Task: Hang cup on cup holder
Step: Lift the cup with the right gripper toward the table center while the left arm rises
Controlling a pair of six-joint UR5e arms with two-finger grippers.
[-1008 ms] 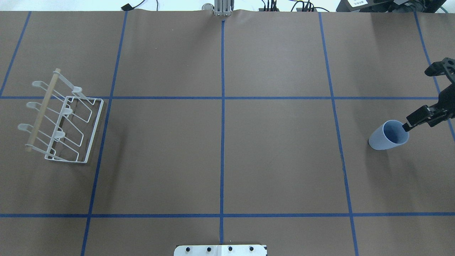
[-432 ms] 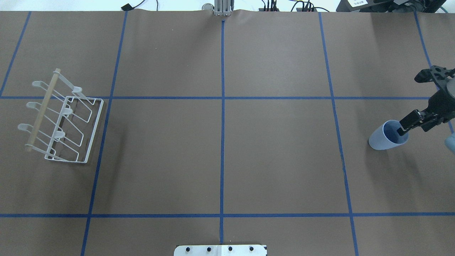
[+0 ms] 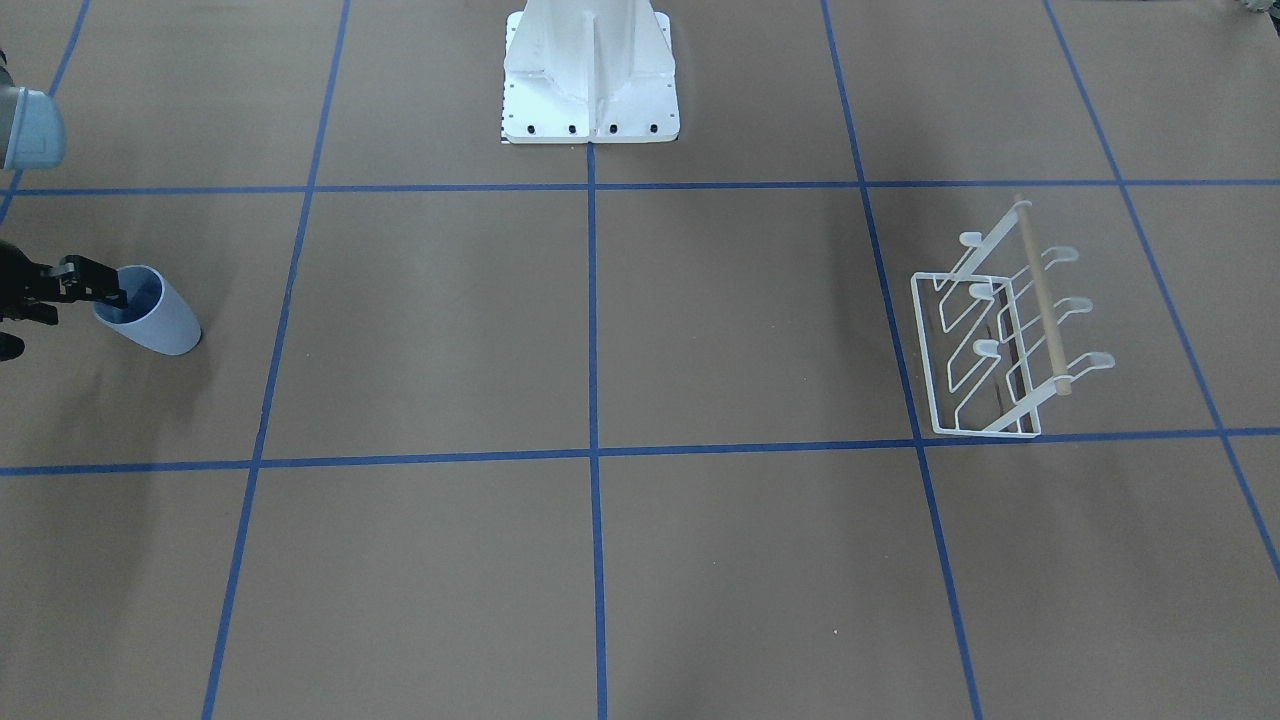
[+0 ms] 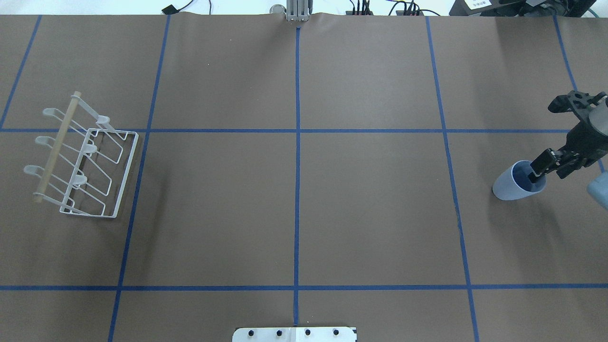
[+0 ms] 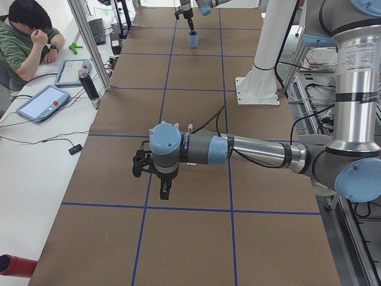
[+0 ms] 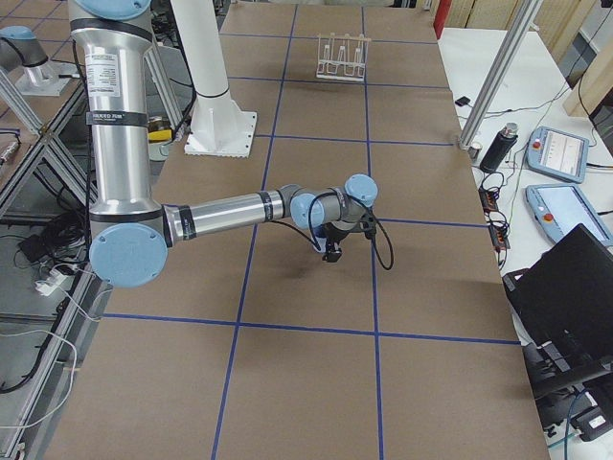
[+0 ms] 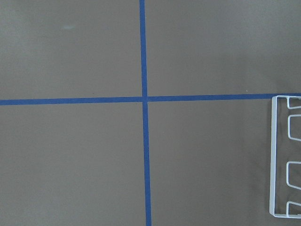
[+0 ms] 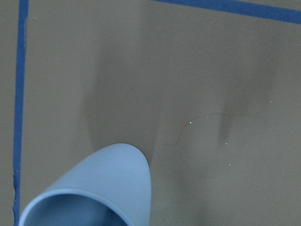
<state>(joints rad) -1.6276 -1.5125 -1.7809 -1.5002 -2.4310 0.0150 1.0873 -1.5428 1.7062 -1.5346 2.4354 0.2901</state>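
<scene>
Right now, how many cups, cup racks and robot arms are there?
Cup: 1
Cup holder: 1
Robot arms: 2 (left arm, right arm)
Total: 4

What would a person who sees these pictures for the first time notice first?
The eye goes first to the light blue cup, which stands at the right end of the brown table in the overhead view. The right gripper straddles its rim, with one finger inside. Far away at the left end stands the white wire cup holder, with nothing hung on its prongs.
</scene>
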